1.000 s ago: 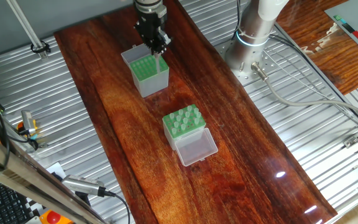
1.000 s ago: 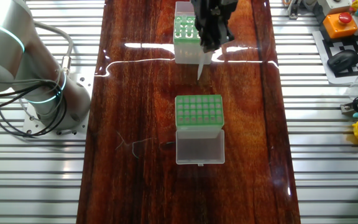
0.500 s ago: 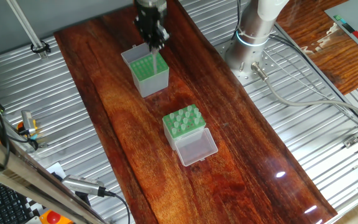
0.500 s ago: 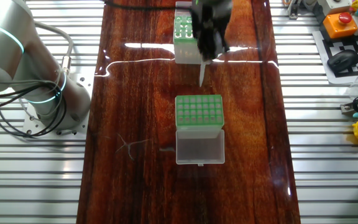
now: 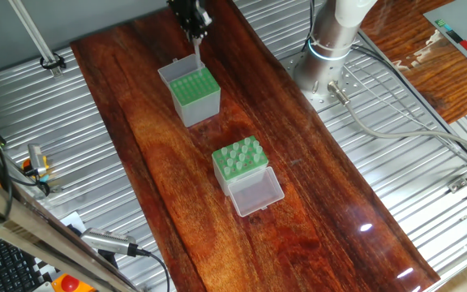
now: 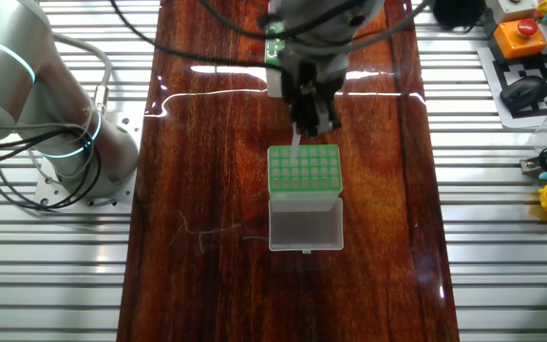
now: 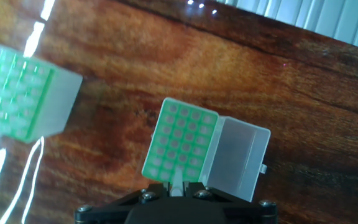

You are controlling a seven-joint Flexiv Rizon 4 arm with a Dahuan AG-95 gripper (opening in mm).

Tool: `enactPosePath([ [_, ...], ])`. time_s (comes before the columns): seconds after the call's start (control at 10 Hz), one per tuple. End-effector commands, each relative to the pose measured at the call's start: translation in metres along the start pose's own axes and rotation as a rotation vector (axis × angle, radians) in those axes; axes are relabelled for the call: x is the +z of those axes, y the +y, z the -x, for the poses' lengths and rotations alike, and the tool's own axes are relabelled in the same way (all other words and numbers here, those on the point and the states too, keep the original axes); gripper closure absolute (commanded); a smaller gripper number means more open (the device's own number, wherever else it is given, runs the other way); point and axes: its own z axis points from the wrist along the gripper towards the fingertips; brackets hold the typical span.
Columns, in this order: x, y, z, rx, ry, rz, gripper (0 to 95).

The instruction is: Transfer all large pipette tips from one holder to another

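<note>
One pipette tip (image 5: 197, 51) hangs point-down, pinched at its wide end by the jaws of the gripper (image 5: 194, 31), which stand narrow around it. The tip is clear of both boxes. Its point hovers just above the green rack of the grey box (image 5: 193, 96). In the other fixed view it sits over the edge of that rack farthest from the box's opened lid (image 6: 304, 224). The hand view looks straight down the fingers: the tip shows as a pale sliver between the dark jaws, over the near edge of the rack.

The arm reaches down from the top of the frame, with the gripper pointing vertically at the worktop (image 5: 298, 162).

The white box (image 5: 240, 161) stands well apart along the worktop, its clear lid lying open beside it. More tips (image 5: 235, 156) stand upright in its green rack.
</note>
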Motion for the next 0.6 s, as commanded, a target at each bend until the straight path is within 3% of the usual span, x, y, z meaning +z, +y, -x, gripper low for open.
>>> enactPosePath([
  [0.1,0.0041,0.0022,-0.0067,-0.041,0.009,-0.005,95.0],
  [0.4,0.0041,0.003,-0.0056,-0.036,0.003,-0.001,95.0],
  [0.6,0.0041,0.003,-0.0056,0.0,0.013,-0.024,95.0],
])
